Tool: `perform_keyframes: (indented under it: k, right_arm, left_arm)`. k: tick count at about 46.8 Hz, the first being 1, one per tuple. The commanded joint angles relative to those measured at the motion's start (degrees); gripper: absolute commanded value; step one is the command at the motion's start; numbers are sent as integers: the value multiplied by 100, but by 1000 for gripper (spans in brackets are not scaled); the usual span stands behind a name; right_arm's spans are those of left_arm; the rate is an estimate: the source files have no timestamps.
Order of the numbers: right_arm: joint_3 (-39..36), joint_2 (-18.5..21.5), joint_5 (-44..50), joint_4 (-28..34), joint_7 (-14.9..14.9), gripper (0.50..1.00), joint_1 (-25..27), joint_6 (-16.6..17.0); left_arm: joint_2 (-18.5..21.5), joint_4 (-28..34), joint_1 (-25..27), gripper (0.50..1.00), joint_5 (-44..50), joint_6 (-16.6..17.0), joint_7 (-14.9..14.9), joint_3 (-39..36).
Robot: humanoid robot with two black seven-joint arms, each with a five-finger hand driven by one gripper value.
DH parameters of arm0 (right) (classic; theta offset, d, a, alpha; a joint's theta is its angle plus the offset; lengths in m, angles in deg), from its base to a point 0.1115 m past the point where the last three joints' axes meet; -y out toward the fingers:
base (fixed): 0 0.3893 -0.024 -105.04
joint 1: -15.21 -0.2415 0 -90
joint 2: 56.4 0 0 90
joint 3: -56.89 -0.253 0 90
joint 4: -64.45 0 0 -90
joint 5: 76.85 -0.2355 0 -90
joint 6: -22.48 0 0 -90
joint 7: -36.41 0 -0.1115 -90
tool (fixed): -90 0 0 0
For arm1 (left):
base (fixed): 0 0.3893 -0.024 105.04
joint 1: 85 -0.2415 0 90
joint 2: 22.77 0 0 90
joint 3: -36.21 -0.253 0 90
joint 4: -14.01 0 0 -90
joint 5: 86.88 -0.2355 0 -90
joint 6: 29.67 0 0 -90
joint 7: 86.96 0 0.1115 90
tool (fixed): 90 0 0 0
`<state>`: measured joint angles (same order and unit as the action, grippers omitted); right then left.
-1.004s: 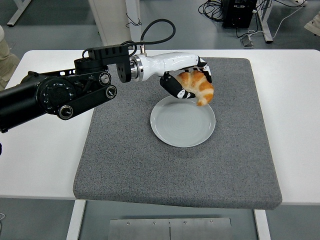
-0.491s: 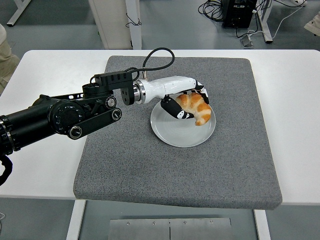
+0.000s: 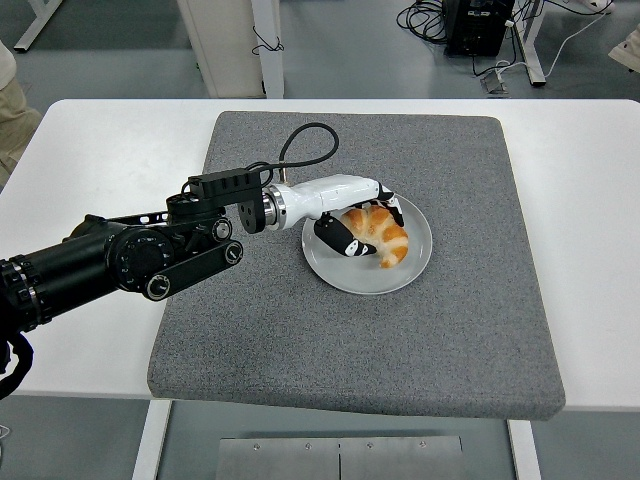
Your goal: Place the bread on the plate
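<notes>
left hand (image 3: 362,225) is wrapped around the bread (image 3: 381,233), which sits on the round plate (image 3: 417,263), on a gray mat (image 3: 450,330).

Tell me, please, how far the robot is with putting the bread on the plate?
Nearly done. The bread is already down over the plate, inside its rim. The left hand is curled around it. Left: open the fingers and pull the hand away.

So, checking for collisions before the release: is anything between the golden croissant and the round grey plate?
Nothing visible. The golden croissant sits within the rim of the round grey plate, whose bare surface holds nothing else. The left hand is curled around the croissant.
</notes>
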<state>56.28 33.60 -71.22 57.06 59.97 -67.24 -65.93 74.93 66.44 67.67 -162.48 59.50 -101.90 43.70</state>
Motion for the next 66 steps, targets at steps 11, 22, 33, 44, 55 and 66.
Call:
perform_keyframes:
  k: [11, 22, 33, 44, 55, 66]
  right_arm:
    - [-1, 0, 0, 1, 0, 1000, -7, -1]
    - [-1, 0, 0, 1, 0, 1000, 1, -1]
    - [-1, 0, 0, 1, 0, 1000, 1, -1]
    - [-1, 0, 0, 1, 0, 1000, 1, -1]
    - [-1, 0, 0, 1, 0, 1000, 1, -1]
    - [-1, 0, 0, 1, 0, 1000, -7, -1]
  left_arm:
    - [-14, -83, -97, 500, -77, 57, 0, -2]
    - [-14, -127, -123, 500, -112, 92, 0, -11]
    - [-14, -136, -123, 500, -121, 145, 0, -19]
    - [-14, -154, -132, 500, -130, 154, 18, -89]
    - [-14, -206, -123, 500, -121, 163, 18, -134]
    - [-5, -206, -106, 684, -7, 154, 88, -116]
